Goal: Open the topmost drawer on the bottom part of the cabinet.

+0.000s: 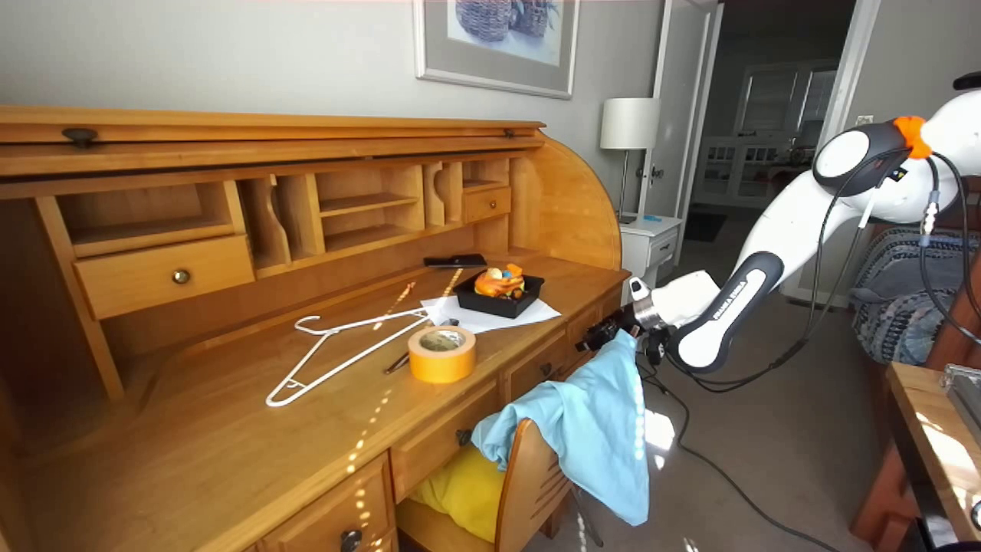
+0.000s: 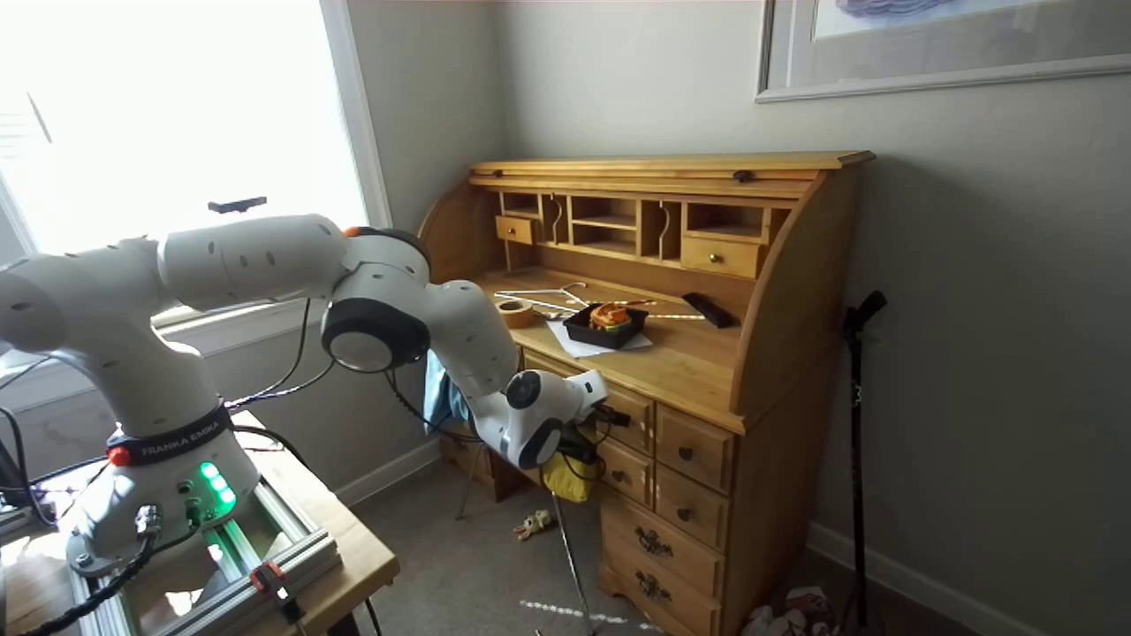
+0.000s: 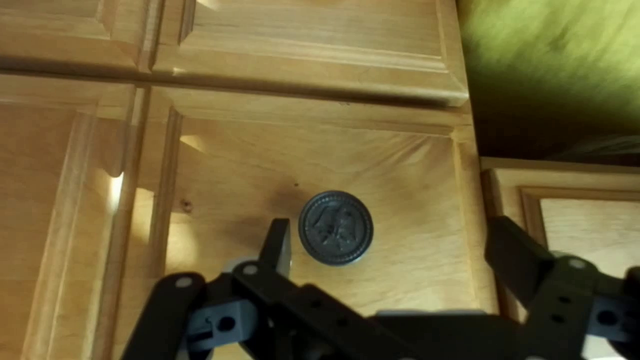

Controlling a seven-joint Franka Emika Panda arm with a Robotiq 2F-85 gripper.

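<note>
The cabinet (image 2: pixel 795 353), a honey-brown oak roll-top desk, shows in both exterior views. Filling the middle of the wrist view is the topmost drawer (image 3: pixel 225 150), with a raised-panel front and a round dark knob (image 3: pixel 335 228). That view stands upside down, so the drawer above it in the picture lies below it. The drawer front looks pushed in. My gripper (image 3: pixel 390 230) is open; the knob appears between its fingers, closer to the left finger (image 3: pixel 275 245), with nothing gripped. How far the fingertips are from the drawer front I cannot tell. An exterior view shows the gripper (image 1: pixel 590 337) close before the drawers.
A blue cloth (image 1: pixel 590 414) drapes over a wooden chair (image 1: pixel 529 483) beside the gripper. A yellow cushion (image 1: pixel 467 491) lies on the chair. On the desktop are a tape roll (image 1: pixel 442 360), a white hanger (image 1: pixel 337 364) and a black tray (image 1: pixel 490 303) holding a toy.
</note>
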